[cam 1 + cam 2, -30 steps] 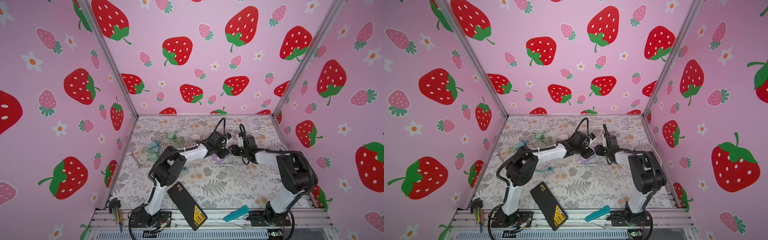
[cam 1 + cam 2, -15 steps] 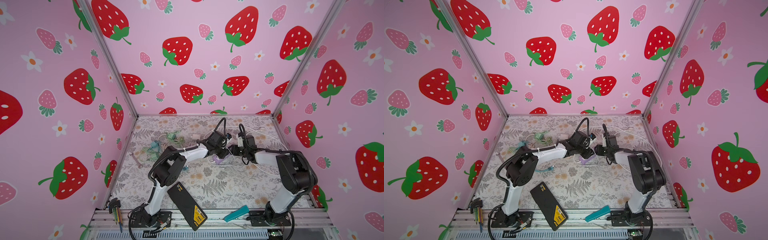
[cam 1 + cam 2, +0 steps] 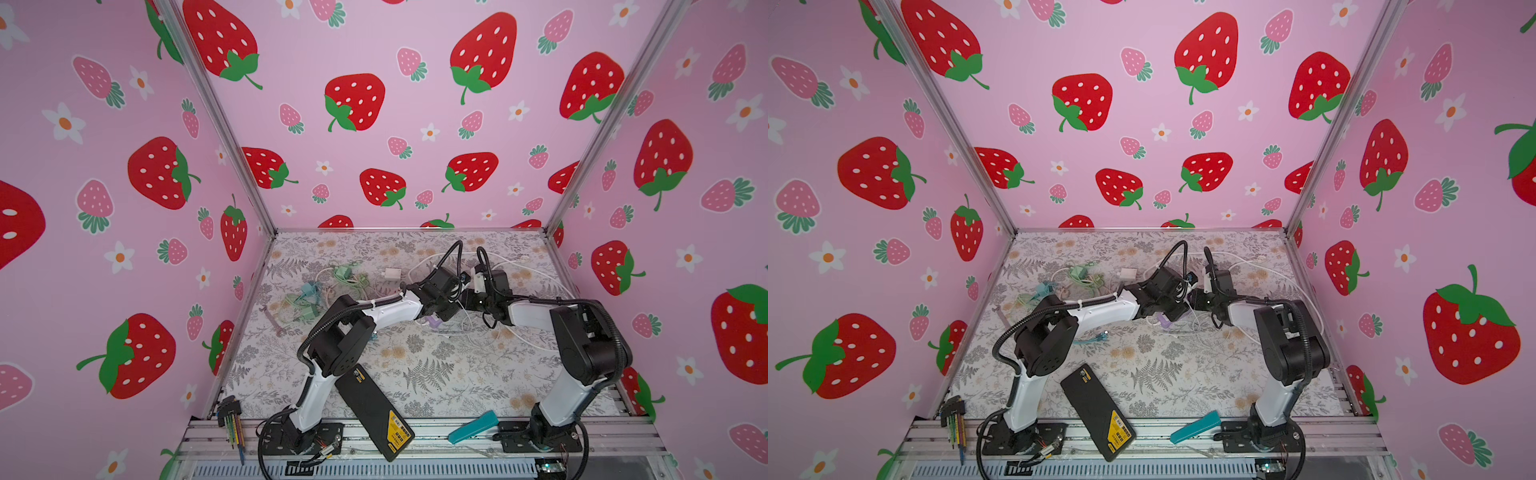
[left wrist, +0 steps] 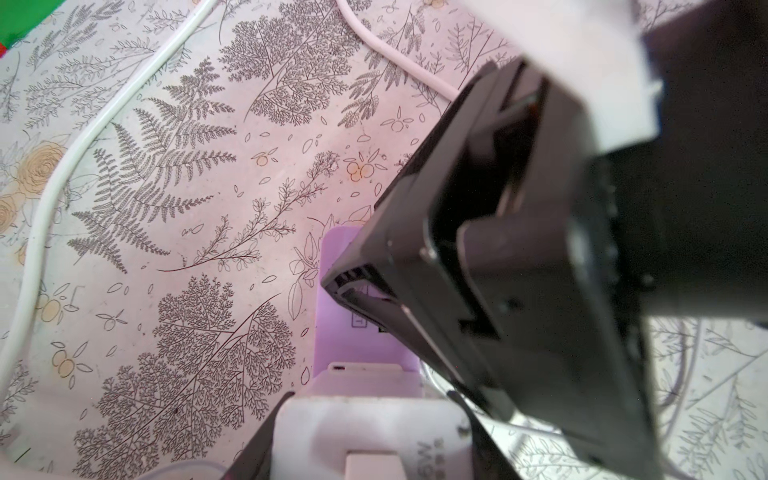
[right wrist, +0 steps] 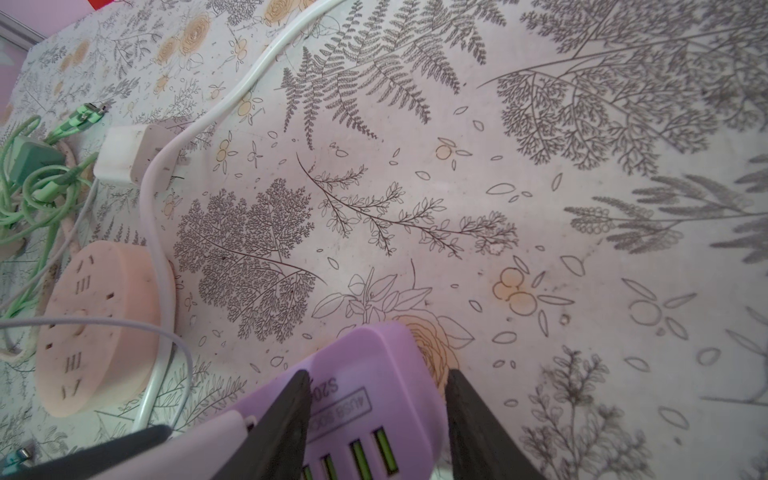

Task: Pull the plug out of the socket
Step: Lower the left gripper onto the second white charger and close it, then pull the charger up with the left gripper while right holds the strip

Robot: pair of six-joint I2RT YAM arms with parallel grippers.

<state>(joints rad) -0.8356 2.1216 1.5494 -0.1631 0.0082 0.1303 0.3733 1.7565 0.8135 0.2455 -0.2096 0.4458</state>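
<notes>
The socket (image 5: pixel 374 370) is a purple USB block with green ports, held above the floral mat. My right gripper (image 5: pixel 378 374) is shut on it, one black finger on each side. The plug (image 4: pixel 365 419) is a white charger block that butts against the end of the purple socket (image 4: pixel 353 332). My left gripper (image 4: pixel 370 432) is shut on the plug. The right gripper (image 4: pixel 361 286) reaches in across the socket from the side. In both top views the left gripper (image 3: pixel 451 291) and right gripper (image 3: pixel 469 297) meet nose to nose over the middle of the mat.
A pink round power strip (image 5: pixel 99 332), a white charger (image 5: pixel 129 153) and green cables (image 5: pixel 33 178) lie to one side, and a white cable (image 5: pixel 249 79) loops nearby. At the front rail lie a black box (image 3: pixel 374 415), a teal tool (image 3: pixel 473 426) and hex keys (image 3: pixel 230 419).
</notes>
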